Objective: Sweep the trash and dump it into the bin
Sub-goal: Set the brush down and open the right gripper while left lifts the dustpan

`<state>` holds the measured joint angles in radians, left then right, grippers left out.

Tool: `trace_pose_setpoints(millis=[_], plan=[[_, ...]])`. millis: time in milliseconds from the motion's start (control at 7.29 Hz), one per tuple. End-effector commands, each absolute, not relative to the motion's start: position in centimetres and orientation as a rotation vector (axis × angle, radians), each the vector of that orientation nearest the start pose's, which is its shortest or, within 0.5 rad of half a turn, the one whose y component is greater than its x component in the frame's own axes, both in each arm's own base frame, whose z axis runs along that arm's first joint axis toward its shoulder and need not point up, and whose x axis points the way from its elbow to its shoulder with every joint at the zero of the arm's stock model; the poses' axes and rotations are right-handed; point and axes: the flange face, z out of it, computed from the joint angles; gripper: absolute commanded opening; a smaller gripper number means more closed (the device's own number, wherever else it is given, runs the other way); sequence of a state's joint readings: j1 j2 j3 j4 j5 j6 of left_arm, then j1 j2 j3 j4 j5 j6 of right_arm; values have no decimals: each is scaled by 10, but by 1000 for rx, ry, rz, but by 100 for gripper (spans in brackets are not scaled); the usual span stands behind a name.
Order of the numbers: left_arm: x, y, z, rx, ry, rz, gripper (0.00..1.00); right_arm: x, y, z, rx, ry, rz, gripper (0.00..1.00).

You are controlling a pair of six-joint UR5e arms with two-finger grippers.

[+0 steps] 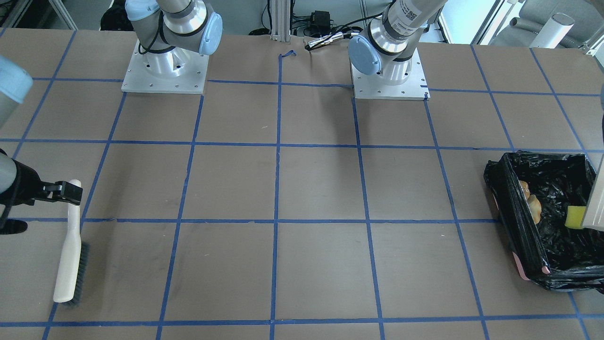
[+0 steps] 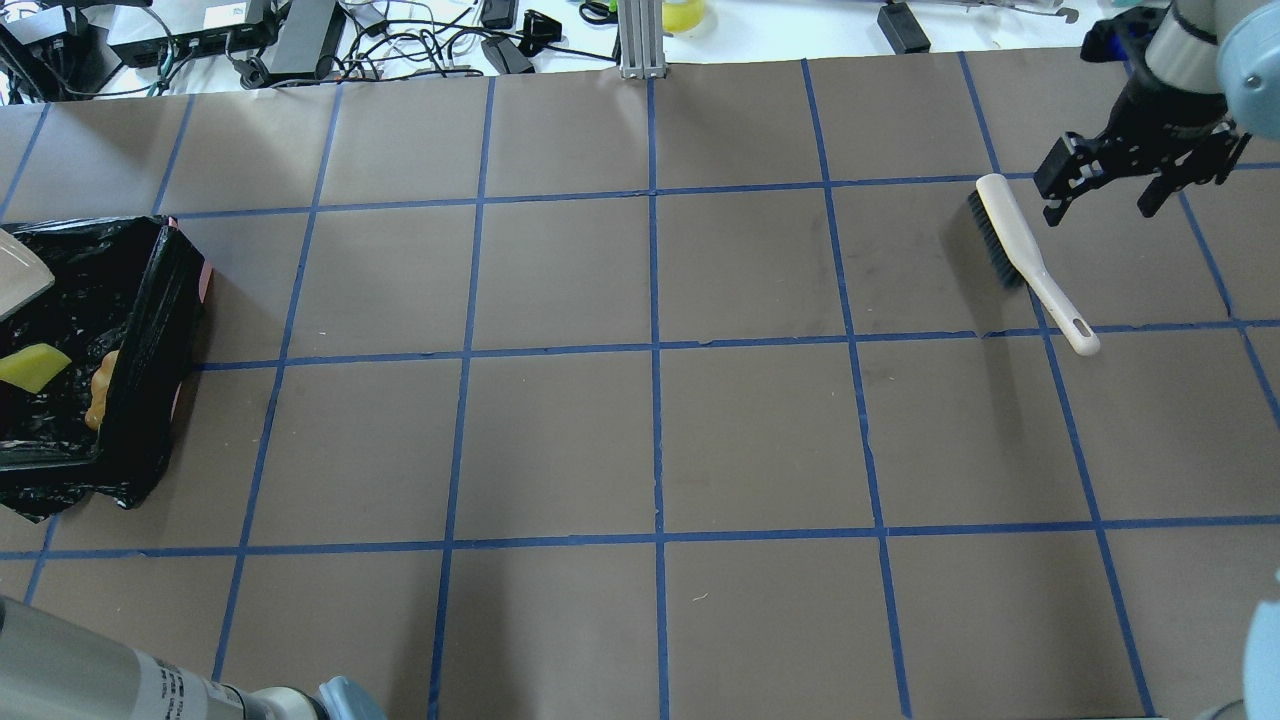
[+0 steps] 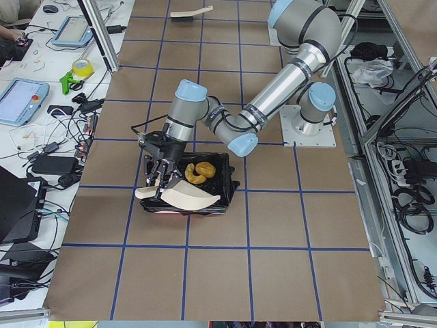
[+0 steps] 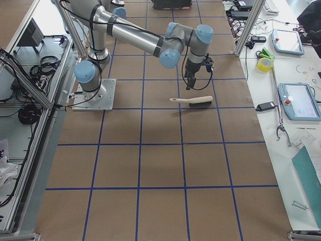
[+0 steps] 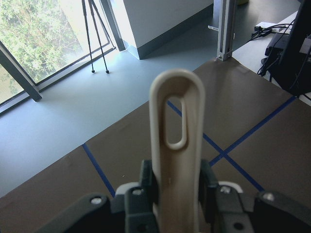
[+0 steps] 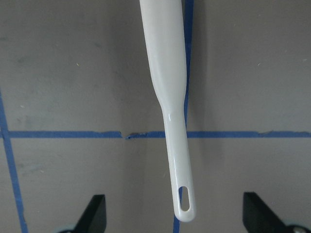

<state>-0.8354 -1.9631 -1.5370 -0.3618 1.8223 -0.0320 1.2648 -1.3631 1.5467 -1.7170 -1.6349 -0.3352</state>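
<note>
Smooth beige brush [image 6: 170, 97], crinkly black bin [image 1: 521, 226]

Trash [image 1: 531, 204] in bin [image 1: 515, 213]; brush [image 1: 71, 255] well apart

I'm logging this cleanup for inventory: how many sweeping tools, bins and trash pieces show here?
Sweeping tools: 2, the brush and the dustpan.
Bins: 1, the bin.
Trash pieces: 3, the sponge and two orange-yellow lumps, all inside the bin.
Total: 6.
</note>
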Motion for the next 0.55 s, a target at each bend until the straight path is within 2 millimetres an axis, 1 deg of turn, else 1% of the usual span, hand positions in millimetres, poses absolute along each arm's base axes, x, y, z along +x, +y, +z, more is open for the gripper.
trace_pose_setpoints(millis=[0,137,274,411], plan=[[319,-585,448,-1069,2321,-879,0,3,-534,484,-58,3179,-17,100],[276,-596,458,-1160,2374,-842,0,28,-510,508,-7,3177,-35,100],[248,-599,475,-1221,2408,-802,0,58,-494,519,-9,3175,-39,100],[221,-601,474,-1304,2426,-753,0,102,-482,526,-2,3171,-58,100]])
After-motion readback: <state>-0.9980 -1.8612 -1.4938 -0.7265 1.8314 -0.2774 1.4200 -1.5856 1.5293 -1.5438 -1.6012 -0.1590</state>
